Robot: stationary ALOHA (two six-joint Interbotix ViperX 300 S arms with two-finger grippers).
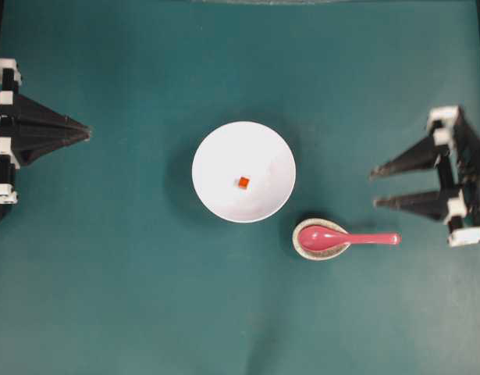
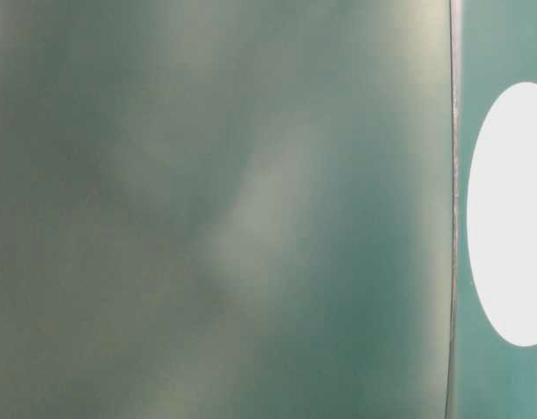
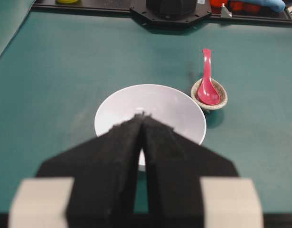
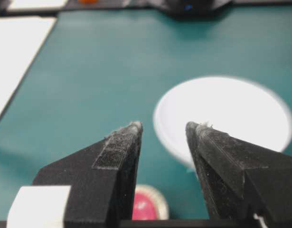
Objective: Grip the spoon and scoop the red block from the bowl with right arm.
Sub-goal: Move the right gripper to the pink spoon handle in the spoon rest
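at the table's right edge the right gripper (image 1: 374,187) points toward the bowl (image 1: 243,171), fingers spread, holding nothing.

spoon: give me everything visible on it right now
The spoon is glossy pink-red, plastic or glazed by its look, with an oval scoop and straight handle. Its scoop rests in the speckled dish beside the bowl; the handle sticks out past the dish rim toward the open right claw, which hasn't touched it yet.
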